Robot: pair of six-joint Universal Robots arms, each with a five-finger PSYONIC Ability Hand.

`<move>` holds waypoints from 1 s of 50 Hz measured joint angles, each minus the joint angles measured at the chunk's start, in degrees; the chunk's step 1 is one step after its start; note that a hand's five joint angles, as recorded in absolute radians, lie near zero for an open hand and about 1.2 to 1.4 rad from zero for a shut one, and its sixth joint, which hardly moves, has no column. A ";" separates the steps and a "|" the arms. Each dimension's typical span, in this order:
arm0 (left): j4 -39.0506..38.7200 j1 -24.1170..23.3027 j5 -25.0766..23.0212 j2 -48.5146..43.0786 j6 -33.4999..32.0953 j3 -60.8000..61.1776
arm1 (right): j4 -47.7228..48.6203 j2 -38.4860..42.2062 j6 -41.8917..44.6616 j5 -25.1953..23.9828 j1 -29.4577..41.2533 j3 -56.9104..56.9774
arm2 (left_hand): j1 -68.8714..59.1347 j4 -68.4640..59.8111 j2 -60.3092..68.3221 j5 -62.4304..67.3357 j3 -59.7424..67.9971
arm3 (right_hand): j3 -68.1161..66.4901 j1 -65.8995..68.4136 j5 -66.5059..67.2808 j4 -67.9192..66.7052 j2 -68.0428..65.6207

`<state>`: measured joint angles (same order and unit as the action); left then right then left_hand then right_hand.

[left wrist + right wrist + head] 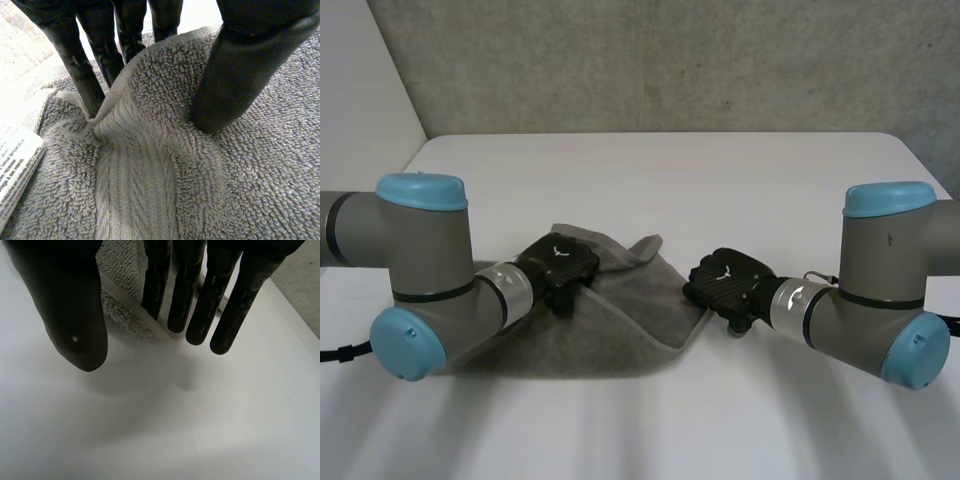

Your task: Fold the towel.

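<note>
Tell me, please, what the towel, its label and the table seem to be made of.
The towel: grey terry cloth, probably cotton; looped pile shows, with a flat woven band. The label: white, thin, perhaps satin or paper-like fabric; it bears small printed text. The table: white, smooth, matt, perhaps laminate; it shows no grain, only soft shading.

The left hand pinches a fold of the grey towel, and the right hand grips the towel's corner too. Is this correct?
Not quite. The left hand does pinch a fold of the grey towel, but the right hand grips nothing: the right wrist view shows its fingers straight beside the towel's edge.
</note>
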<state>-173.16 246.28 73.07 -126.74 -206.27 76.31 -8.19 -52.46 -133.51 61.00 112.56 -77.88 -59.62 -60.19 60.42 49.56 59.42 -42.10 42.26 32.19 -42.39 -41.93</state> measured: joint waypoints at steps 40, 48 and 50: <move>1.99 0.58 -0.54 21.41 0.46 0.76 | 12.84 -13.34 -27.09 5.87 3.55 2.20 | 3.58 4.60 -4.82 -3.52 -3.63 | -33.90 33.12 34.07 -34.05 -32.72; 1.18 0.97 -0.47 27.32 1.27 0.42 | 6.45 -26.03 -39.23 7.05 -1.11 7.53 | 31.07 30.40 -31.00 -31.13 -29.76 | -33.95 33.13 34.07 -34.05 -32.79; 0.67 1.00 -0.41 28.26 1.67 0.51 | 5.29 -28.40 -41.03 7.90 -2.19 8.17 | 32.58 31.99 -32.42 -33.06 -31.13 | -33.96 33.13 34.07 -34.05 -32.90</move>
<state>-172.49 247.28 72.66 -98.48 -204.60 76.82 -2.90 -80.86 -174.54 68.90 110.37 -69.71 -27.04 -28.20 28.01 16.50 28.30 -76.06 75.39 66.26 -76.44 -74.82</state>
